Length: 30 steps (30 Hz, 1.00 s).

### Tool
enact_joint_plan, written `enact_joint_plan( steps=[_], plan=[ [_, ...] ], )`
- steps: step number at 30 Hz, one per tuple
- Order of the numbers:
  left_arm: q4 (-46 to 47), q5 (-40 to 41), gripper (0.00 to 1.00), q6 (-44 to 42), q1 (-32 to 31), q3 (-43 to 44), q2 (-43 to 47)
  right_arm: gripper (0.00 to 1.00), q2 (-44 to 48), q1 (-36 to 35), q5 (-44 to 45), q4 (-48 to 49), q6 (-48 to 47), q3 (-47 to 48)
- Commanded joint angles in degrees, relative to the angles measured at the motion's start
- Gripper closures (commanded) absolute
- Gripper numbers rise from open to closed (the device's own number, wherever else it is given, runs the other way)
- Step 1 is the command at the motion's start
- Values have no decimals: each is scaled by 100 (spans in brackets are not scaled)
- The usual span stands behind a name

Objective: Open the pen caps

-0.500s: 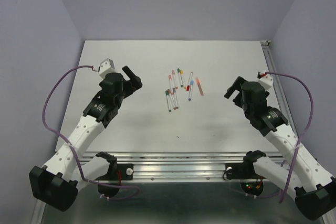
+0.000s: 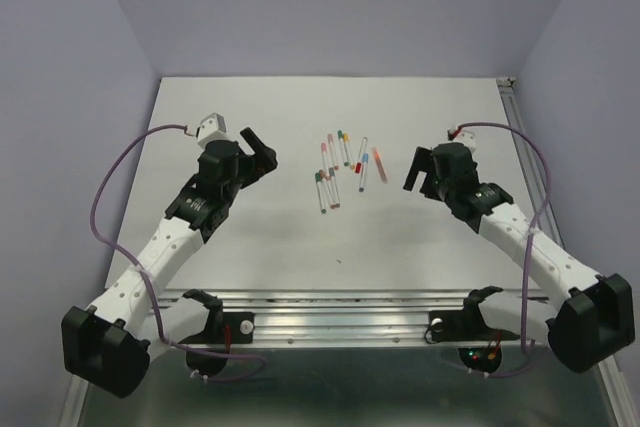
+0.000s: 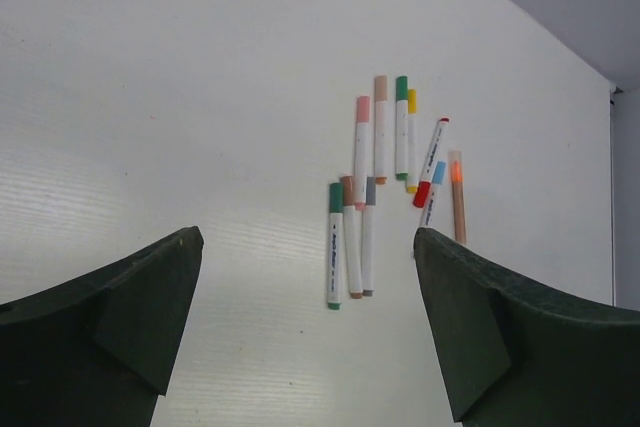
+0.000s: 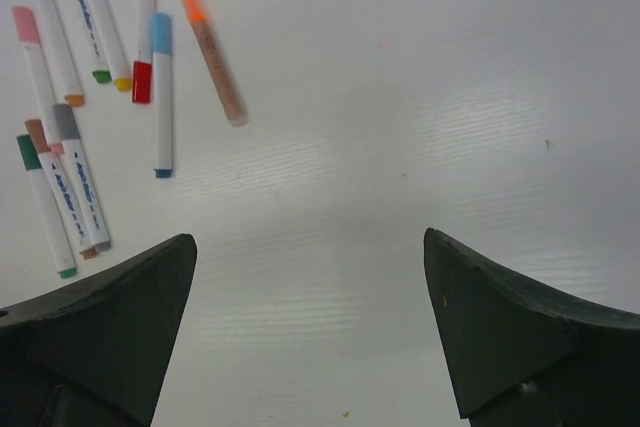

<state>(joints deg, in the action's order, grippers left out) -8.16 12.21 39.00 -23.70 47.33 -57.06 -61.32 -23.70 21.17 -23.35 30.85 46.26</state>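
A robotics lab test cell: plain lavender walls [image 2: 330,7] box in a white tabletop [image 2: 250,247]; left arm [image 2: 165,242] and right arm [image 2: 520,237] mount on an aluminium rail [image 2: 340,299] at the frame's bottom.

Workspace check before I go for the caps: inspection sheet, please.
Surface: white table, flat.
Job's things: ten pens loose in a mid-table cluster; pen caps appear on.
Clutter: one dark speck toward the near edge; else nothing seen.
Grippers: left fingers and right fingers open, empty, either side of the cluster, not touching.
Cables: purple cables loop out to each side, clear of the pens.
Surroundings: plain walls on three sides; metal rail at near edge.
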Motion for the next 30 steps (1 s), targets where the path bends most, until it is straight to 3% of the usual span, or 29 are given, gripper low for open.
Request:
enact_joint_plan(
  steps=[1, 12, 15, 19, 26, 30],
  plan=[
    [482, -192, 1, -191, 41, -189, -86, 0, -712, -38, -833, 419, -685, 700],
    [728, -579, 1, -429, 68, -216, -552, 0, -3525, -117, -808, 526, -1591, 2604],
    [755, -649, 1, -464, 76, -259, -613, 4, -4289, -117, -860, 472, -1696, 3071],
    [772, -650, 1, -490, 76, -295, -622, 19, -4853, -108, -763, 7, -1652, 3652],
    [772, -632, 1, -525, 94, -312, -640, 31, -5372, -99, -886, 6, -1670, 3890],
    [764, -641, 1, -525, 94, -312, -640, 32, -5574, -91, -851, 15, -1644, 3970]
  ],
)
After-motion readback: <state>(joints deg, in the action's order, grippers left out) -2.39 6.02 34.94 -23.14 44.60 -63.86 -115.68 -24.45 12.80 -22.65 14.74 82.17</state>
